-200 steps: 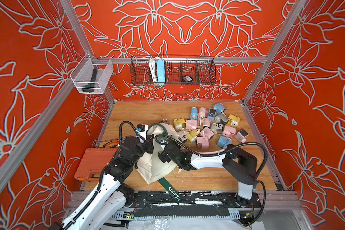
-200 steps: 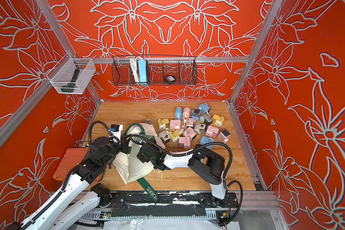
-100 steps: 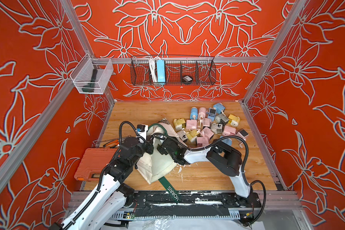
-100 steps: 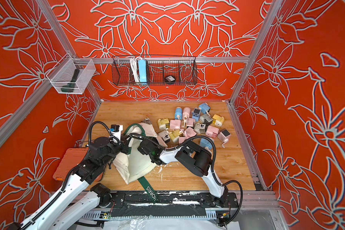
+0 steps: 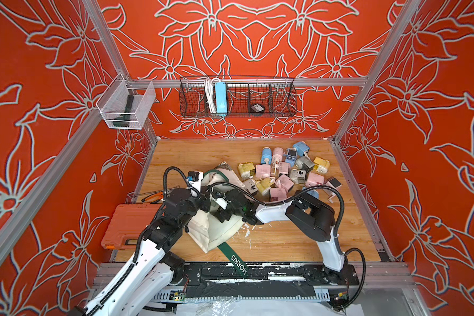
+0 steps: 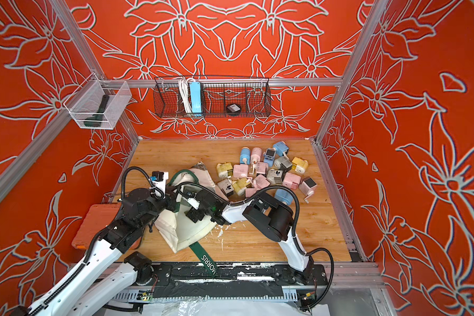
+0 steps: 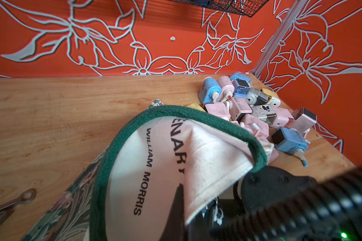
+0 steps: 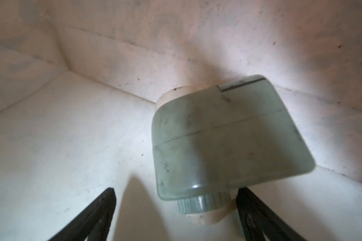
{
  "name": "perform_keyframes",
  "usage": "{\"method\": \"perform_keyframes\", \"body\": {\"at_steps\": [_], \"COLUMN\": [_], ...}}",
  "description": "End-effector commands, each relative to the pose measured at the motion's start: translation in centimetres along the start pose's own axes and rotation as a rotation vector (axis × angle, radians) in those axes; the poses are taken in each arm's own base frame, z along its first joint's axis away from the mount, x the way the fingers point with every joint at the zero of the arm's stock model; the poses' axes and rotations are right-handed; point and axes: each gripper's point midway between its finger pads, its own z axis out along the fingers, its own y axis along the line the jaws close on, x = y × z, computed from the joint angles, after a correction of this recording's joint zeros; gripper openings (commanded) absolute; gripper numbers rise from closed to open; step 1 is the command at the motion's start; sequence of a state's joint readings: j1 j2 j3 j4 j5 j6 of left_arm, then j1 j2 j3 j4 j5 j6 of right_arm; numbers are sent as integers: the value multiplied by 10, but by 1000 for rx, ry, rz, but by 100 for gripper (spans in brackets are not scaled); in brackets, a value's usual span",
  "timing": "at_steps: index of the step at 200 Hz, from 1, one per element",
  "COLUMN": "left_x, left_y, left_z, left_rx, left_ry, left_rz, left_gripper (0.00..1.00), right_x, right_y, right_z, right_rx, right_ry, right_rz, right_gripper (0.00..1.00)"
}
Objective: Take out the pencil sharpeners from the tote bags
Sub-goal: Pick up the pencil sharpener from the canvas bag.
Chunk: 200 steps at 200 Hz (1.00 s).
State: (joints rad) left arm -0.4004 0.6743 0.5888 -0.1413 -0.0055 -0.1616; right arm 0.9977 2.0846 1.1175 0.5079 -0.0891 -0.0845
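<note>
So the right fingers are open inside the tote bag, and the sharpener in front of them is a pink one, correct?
Not quite. The right wrist view shows that the sharpener in front of the open right fingers is grey-green, not pink. The rest stands: they are inside the tote bag, with its cream lining all around.

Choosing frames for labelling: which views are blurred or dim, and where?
Right wrist view: dim, pinkish light through the tote bag canvas; the grey-green pencil sharpener is soft, the dark fingers blurred. Left wrist view: pile of sharpeners fairly crisp, near black cable out of focus. Both top views: evenly lit, sharp.
</note>
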Motion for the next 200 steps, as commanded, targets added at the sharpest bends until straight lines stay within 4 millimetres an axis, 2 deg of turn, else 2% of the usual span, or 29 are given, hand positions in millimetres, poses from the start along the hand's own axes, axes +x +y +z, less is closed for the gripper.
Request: {"method": "perform_keyframes", "body": {"at_steps": [1,19,53,89,119,133,159,200], "left_x": [8,9,11,13,14,15,16,15], "left_y": [4,5,6,7,6,7,7,7], "left_z": [1,2,3,5,5,6,7,6], "left_rx": [-18,-23,-26,-31,-28,-31,-30,-32], "left_ry": [20,22,30,39,38,44,50,44], "left_rz": [-14,-12,-11,-7,-4,-4,-4,-4], "left_gripper": [0,0,0,0,0,0,0,0], "right_x": [-15,-15,-20,-12,-12,-10,-7,-17], "right_y": [-17,-41,-40,-10,6,12,11,24], "right_z": [-9,-8,7,35,40,43,36,-4], "right_rx": [104,244,225,51,-43,-79,-69,-137], "right_ry": [-57,-36,-32,18,-22,-14,-27,-86], "right_rz": [31,79,87,40,50,50,58,65], "right_gripper": [99,99,99,99,99,93,81,65]}}
